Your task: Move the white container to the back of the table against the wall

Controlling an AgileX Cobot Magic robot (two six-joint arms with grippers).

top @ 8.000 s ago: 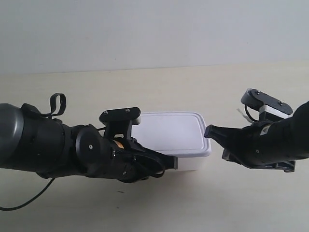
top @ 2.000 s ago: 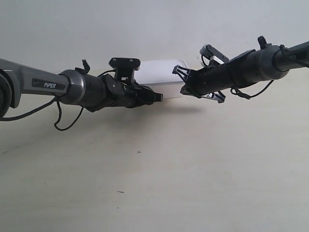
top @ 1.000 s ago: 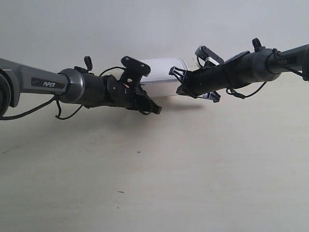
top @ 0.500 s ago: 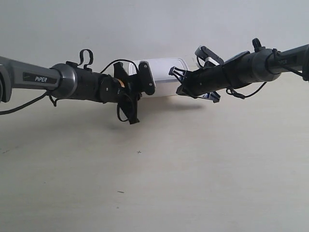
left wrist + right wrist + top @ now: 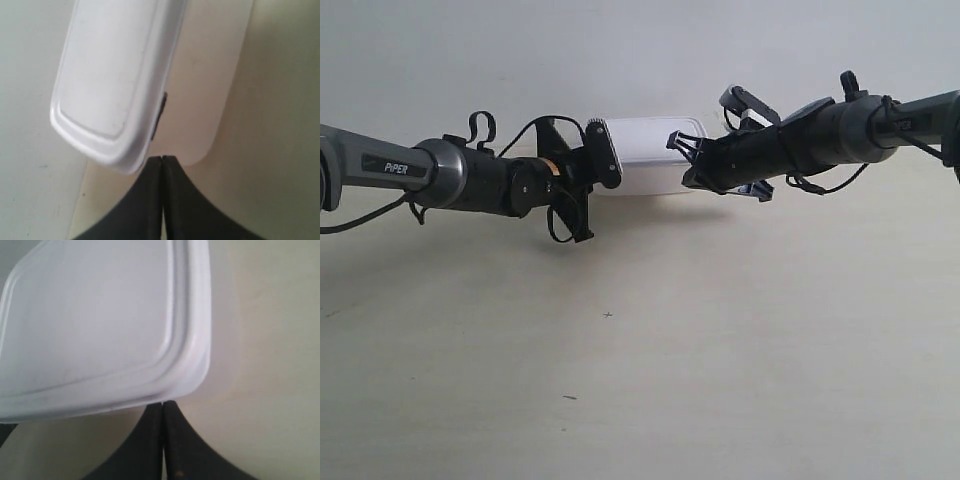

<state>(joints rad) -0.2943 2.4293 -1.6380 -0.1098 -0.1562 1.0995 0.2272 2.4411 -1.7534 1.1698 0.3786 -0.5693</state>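
Note:
The white container (image 5: 650, 150) stands at the back of the table (image 5: 670, 350), close under the wall (image 5: 620, 50). Its lid fills much of the left wrist view (image 5: 112, 75) and of the right wrist view (image 5: 95, 320). My left gripper (image 5: 162, 159) is shut and empty, its tips just off a corner of the box; in the exterior view it (image 5: 582, 232) is rolled on its side at the box's left end. My right gripper (image 5: 163, 404) is shut too, its tips right at the lid's rim; it (image 5: 678, 142) shows at the box's right end.
Both black arms reach across the back of the table toward the box, one from each side. A few tiny dark specks (image 5: 608, 315) mark the pale tabletop in front.
The arm at the exterior view's left has moved back along with the box and rolled its wrist, so its gripper is on its side. The right arm has sunk slightly. The box has moved to the back of the table.

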